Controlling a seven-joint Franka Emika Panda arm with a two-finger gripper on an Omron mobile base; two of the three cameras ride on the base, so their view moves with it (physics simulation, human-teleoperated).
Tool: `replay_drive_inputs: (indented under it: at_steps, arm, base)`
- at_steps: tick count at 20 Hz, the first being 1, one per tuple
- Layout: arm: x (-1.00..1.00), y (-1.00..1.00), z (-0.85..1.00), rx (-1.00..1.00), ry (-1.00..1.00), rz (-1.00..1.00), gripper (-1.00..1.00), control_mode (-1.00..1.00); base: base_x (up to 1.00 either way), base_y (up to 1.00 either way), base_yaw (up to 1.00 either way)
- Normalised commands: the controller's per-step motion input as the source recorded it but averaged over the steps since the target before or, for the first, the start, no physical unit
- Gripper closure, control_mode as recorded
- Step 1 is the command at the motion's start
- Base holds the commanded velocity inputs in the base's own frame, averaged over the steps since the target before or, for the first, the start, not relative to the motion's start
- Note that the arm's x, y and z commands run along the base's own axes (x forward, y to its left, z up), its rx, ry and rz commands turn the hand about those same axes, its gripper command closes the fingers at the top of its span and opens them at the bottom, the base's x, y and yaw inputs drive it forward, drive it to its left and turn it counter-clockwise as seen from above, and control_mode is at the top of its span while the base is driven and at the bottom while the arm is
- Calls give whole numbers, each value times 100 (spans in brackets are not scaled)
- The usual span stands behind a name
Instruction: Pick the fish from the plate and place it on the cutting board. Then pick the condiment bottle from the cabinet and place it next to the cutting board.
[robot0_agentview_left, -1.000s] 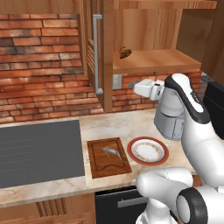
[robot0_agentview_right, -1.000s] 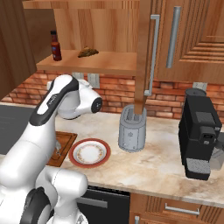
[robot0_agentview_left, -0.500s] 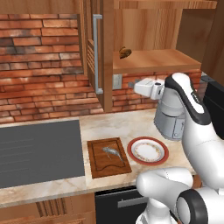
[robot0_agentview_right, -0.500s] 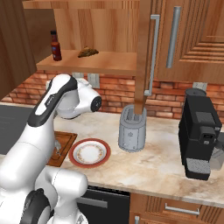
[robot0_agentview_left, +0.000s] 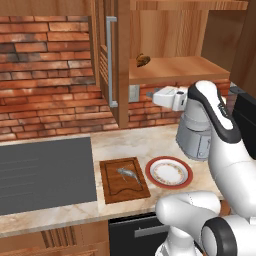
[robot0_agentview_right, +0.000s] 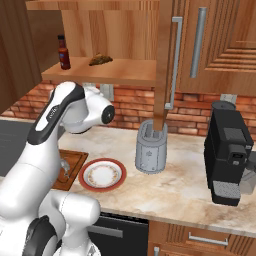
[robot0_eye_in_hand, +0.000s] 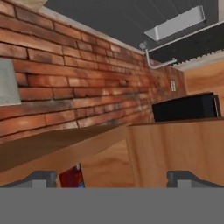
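1. One fish (robot0_agentview_left: 129, 174), lying on the cutting board (robot0_agentview_left: 123, 180), roughly mid-board and a bit toward the plate side. From the right base camera just a corner of the board (robot0_agentview_right: 70, 169) peeks out behind my arm.
2. One plate (robot0_agentview_left: 169, 172), red-orange rim, sitting on the counter (robot0_agentview_left: 150, 145) just beside the board's right edge. It looks bare from both base cameras (robot0_agentview_right: 102, 175).
3. One condiment bottle (robot0_agentview_right: 63, 52), dark red with a black cap, standing upright on the cabinet (robot0_agentview_right: 107, 72) shelf near the shelf's left end. My hand camera catches a sliver of something red (robot0_eye_in_hand: 72, 177) under the shelf edge, which I take to be the same bottle.
4. One small brown lump (robot0_agentview_right: 100, 59) on that same shelf, well to the right of the bottle, not touching it. It also shows from the left side (robot0_agentview_left: 143, 60).
5. My gripper (robot0_eye_in_hand: 113, 178): two finger tips, spread as wide as they go, nothing between them. The hand sits up near the brick wall under the shelf (robot0_agentview_left: 165, 97).
6. One toaster (robot0_agentview_right: 151, 148) on the counter, behind and right of the plate.
7. One black coffee machine (robot0_agentview_right: 231, 157), far right of the counter.
8. One grey sink drainboard, left of the board.
9. Two long silver bar handles in the right base camera, one (robot0_agentview_right: 175, 60) on the open door, one (robot0_agentview_right: 198, 42) on the closed door next to it.
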Motion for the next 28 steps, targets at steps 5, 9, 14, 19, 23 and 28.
replay_drive_inputs:
  at_steps: [5, 9, 14, 19, 23, 28]
  arm:
    - [-6, 1, 8, -4, -1, 0, -100, -100]
    - [-3, 0, 5, -3, -3, 0, -100, -100]
    - [0, 0, 5, -3, -4, 0, -100, -100]
    - [0, 0, 5, -2, -6, 0, -100, -100]
    - [0, 0, 5, -1, -5, 0, -100, -100]
    - [0, 0, 7, 0, -2, 0, -100, -100]
  base:
    - [0, 0, 0]
    - [0, 0, 0]
    - [0, 0, 0]
    - [0, 0, 0]
    - [0, 0, 0]
    - [0, 0, 0]
